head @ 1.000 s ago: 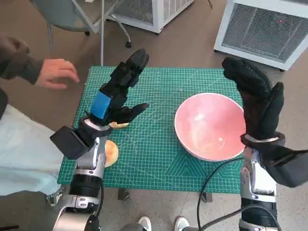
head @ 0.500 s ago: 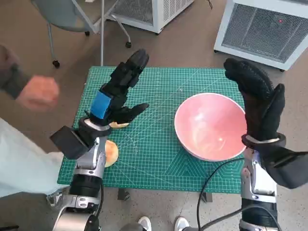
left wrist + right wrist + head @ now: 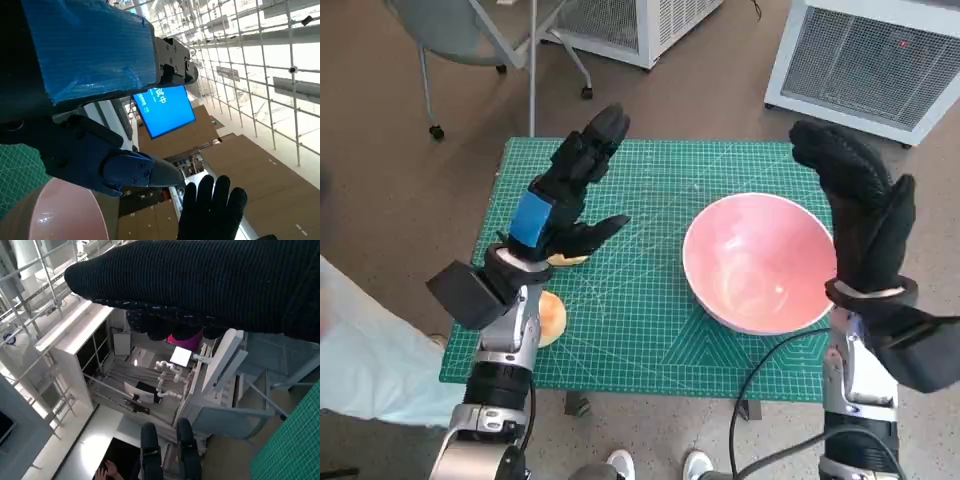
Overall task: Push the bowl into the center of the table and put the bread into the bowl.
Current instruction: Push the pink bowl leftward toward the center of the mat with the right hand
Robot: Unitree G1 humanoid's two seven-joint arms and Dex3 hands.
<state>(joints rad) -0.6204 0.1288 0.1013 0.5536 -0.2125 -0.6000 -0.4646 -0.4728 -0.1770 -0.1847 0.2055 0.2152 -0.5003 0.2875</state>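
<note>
Head view shows my table (image 3: 650,330), covered edge to edge by a green cutting mat printed with a pale grid, standing on a brown floor (image 3: 410,170). The pink bowl (image 3: 758,262) sits toward three o'clock on the mat, its rim near the table's right edge and well off the middle. The bread (image 3: 550,318), a pale round roll, lies at about eight o'clock near the left edge, partly hidden behind my left forearm; a second pale piece (image 3: 567,260) peeks out just under my left thumb, and I cannot tell what it is.

My left hand (image 3: 565,190) is raised over the mat's left half, fingers stretched toward twelve o'clock and spread, holding nothing. My right hand (image 3: 860,215) in its knitted glove is lifted beside the bowl at three o'clock, fingers extended and empty, apart from the rim.

Around the table: a white louvred cabinet (image 3: 875,60) at one o'clock, another white unit (image 3: 640,25) at twelve, and a wheeled chair (image 3: 470,40) at eleven. A pale cloth-covered shape (image 3: 370,350) fills nine o'clock. Shoe tips (image 3: 655,465) show at six. A black cable (image 3: 760,380) loops beneath the bowl's side of the table.

Left wrist view catches the bowl's rim (image 3: 55,210) and my gloved right hand (image 3: 212,210) beyond it.
</note>
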